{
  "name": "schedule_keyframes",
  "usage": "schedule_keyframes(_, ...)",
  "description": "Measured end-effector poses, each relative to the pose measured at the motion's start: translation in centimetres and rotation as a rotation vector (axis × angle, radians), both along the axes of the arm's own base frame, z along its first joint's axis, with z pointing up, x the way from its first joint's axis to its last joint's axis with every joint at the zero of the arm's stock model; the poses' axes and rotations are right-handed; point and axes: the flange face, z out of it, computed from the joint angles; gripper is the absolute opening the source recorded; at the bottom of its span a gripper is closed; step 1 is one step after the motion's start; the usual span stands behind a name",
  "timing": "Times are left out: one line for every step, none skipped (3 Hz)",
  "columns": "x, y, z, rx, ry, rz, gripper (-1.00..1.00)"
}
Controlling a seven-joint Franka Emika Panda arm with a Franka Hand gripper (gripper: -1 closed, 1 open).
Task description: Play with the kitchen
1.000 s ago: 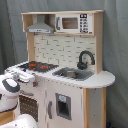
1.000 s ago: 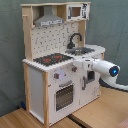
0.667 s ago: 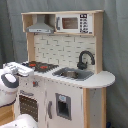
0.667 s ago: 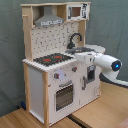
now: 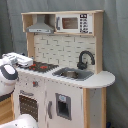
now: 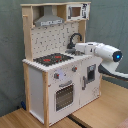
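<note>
The end effector point(image 6: 79, 48) reaches in over the counter of the kitchen point(image 6: 55, 75) from the second exterior view's right, its tip away from the sink point(image 5: 73, 74) and only in that view in line with the black faucet point(image 6: 74, 39); whether it is open or closed cannot be told, nor whether it touches anything. Behind it the white arm point(image 6: 106, 52) runs back to the second exterior view's right, ending in a rounded joint with a blue light. In the first exterior view only a white and black part of the arm point(image 5: 8, 73) shows at the first exterior view's left edge, beside the stovetop point(image 5: 42, 65). The kitchen stands upright on a wooden table point(image 6: 20, 120), its long axis vertical, its front with the oven door point(image 6: 64, 95) turned toward the second exterior view's lower right. Along the counter the red-ringed stovetop lies at one end and the sink with the faucet at the other. Above, the grey hood point(image 5: 40, 27) hangs over the stovetop and the small microwave point(image 5: 73, 23) sits in the top shelf over the sink.
</note>
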Motion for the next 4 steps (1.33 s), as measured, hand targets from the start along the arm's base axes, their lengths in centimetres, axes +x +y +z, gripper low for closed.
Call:
schedule_keyframes(1.1, -0.8, 3.1, -0.017, -0.018, -0.022, 1.0)
schedule_keyframes(1.5, -1.7, 6.4, -0.029, -0.04, -0.041, 1.0)
schedule_keyframes(1.9, -2.8, 9.7, -0.036, -0.047, -0.059, 1.0)
schedule_keyframes(2.3, -3.7, 12.5, -0.034, -0.033, -0.067, 1.0)
